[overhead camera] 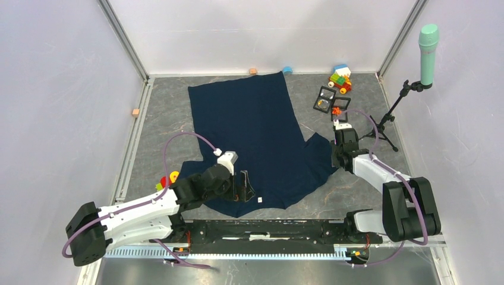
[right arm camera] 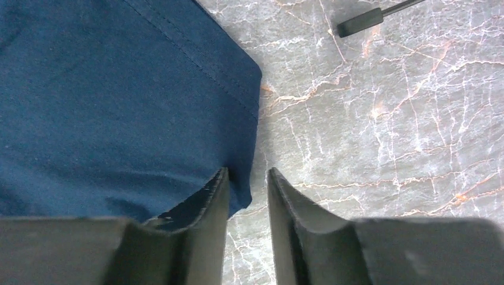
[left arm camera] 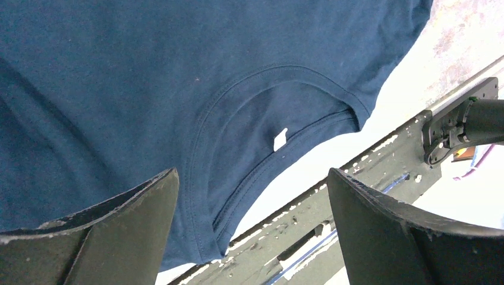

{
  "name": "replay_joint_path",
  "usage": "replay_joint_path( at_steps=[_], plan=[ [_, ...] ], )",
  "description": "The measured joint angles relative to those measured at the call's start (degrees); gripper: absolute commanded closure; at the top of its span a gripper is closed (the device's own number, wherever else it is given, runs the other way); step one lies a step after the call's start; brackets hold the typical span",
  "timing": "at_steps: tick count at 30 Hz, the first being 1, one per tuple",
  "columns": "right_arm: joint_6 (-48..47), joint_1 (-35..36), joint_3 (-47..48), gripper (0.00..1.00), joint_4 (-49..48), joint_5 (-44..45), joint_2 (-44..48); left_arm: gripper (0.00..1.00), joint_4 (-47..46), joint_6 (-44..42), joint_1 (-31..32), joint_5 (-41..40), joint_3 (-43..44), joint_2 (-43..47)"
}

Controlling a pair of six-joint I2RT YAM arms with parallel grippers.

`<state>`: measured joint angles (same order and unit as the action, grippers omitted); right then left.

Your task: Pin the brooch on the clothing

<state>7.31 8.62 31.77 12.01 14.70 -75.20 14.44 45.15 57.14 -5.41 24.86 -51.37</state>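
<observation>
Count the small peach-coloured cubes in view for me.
2. One small peach-coloured cube sits by the back wall, just beyond the dark navy-blue fabric shirt; the other lies by the left wall. Others could be hidden under the shirt.

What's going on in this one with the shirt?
Two robot arms are working over a navy shirt spread flat on the table. The left gripper hovers open above the collar; the right gripper sits at a sleeve edge, fingers barely apart, gripping nothing. Neither holds a brooch, so pinning has not started.
</observation>
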Motion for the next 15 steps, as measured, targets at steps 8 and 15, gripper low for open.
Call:
replay_joint_path(
  at_steps=[8, 15],
  plan=[
    [-1.11, 0.0, 5.42, 0.27, 6.29, -0.92, 3.15, 0.0, 6.84, -8.37, -1.88, 4.39, 13.68, -4.42],
    [-1.14, -0.02, 16.04, 0.14, 12.59, -6.1, 8.07, 0.0, 14.1, -23.1, -16.15, 11.04, 31.45, -12.72]
  ],
)
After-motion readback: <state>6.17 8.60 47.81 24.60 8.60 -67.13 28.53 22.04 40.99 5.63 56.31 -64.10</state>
